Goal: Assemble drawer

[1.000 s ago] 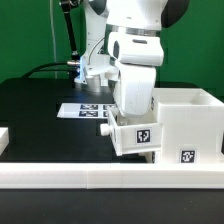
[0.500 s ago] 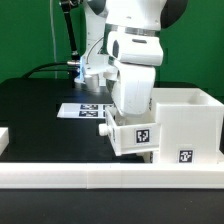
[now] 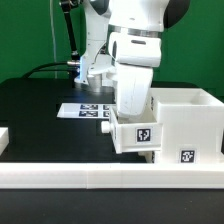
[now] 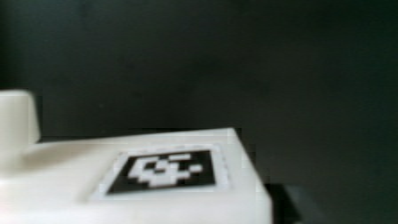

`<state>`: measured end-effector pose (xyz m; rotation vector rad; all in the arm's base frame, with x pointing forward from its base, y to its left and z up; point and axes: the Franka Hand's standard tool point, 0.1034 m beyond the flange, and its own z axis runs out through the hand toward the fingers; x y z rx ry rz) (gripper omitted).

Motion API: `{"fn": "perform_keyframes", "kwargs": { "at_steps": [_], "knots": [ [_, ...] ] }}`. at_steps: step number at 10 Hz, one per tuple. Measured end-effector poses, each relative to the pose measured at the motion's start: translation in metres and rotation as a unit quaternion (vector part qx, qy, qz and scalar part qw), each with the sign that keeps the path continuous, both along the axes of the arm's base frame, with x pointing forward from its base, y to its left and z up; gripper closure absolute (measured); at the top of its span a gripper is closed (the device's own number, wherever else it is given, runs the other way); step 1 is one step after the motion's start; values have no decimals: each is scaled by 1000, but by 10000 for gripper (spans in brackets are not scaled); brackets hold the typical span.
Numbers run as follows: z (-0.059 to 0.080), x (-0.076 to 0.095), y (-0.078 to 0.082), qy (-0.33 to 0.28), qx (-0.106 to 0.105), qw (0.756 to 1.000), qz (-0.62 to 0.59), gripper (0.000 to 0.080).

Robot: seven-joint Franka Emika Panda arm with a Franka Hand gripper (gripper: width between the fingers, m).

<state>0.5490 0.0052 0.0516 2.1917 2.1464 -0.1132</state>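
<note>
- The long white border rail [image 3: 110,178] was seen nearest, across the front of the table [image 3: 40,110]
- Just behind it, a small tagged tray [image 3: 137,135] was positioned against the large housing [image 3: 190,120] at the exterior view's right
- The gripper was hidden behind the arm [image 3: 135,60]; its state could not be determined
- The marker board [image 3: 85,110] was seen farther back
- A tagged white surface [image 4: 160,165] was recorded in the wrist view

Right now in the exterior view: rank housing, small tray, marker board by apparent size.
1. Housing, largest.
2. Small tray.
3. Marker board, smallest.
</note>
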Motion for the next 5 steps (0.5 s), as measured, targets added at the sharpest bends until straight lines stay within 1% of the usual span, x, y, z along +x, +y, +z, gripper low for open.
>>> {"fn": "perform_keyframes", "kwargs": {
  "at_steps": [1,2,3,4,5],
  "knots": [
    [0,0,0,0,0,1000,0,485],
    [4,1,-2,3,-3,1000,-1,338],
    [9,2,-2,3,-4,1000,-2,338],
    [14,3,-3,3,-6,1000,-2,193],
    [23,2,-3,8,-10,1000,-7,193]
  ]
}}
